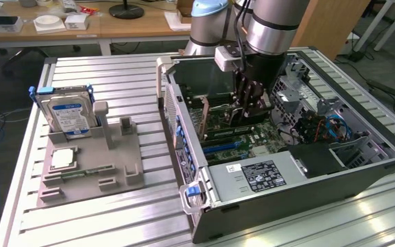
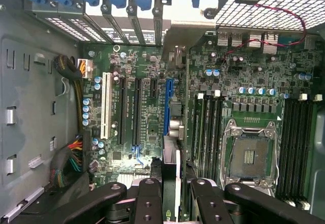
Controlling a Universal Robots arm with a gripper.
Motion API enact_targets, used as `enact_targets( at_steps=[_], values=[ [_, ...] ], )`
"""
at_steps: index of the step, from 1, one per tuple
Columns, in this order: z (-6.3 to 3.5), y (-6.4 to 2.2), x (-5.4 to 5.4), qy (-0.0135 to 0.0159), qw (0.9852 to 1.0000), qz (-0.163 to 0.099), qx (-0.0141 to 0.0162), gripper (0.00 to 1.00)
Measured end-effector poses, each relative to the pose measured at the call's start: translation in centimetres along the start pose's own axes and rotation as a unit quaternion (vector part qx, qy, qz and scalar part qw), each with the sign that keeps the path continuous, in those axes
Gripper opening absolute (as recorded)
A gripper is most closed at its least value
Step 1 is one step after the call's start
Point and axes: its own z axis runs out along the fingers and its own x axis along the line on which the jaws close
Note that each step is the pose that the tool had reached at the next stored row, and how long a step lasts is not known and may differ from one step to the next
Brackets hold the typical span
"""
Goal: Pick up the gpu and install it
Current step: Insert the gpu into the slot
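Inside the open computer case (image 1: 362, 170), my gripper (image 1: 242, 121) points down over the motherboard (image 1: 252, 136). It is shut on the gpu (image 1: 208, 121), a thin green card held upright on its edge. The card runs from the fingers toward the case's rear slot wall. In the wrist view the gpu (image 2: 172, 176) shows edge-on as a narrow pale strip between the black fingers (image 2: 147, 201). It lies in line with the long blue slot (image 2: 167, 107), and its bracket end (image 2: 175, 56) is near the rear slot openings. I cannot tell whether the card is touching the slot.
A grey fixture (image 1: 91, 170) on the exterior view's left holds a silver hard drive with a blue label (image 1: 70, 113), a memory stick (image 1: 81, 172) and a square chip (image 1: 64, 158). In the case are the power supply (image 1: 266, 175), cables (image 1: 335, 128), memory slots (image 2: 208, 127) and a processor socket (image 2: 251, 155).
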Motion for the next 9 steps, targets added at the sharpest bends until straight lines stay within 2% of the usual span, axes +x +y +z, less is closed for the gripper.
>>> enact_targets(
  at_steps=[9],
  values=[
    [0.0,0.0,0.0,-0.0005,1.0,-0.006,0.0,0.27]
  ],
)
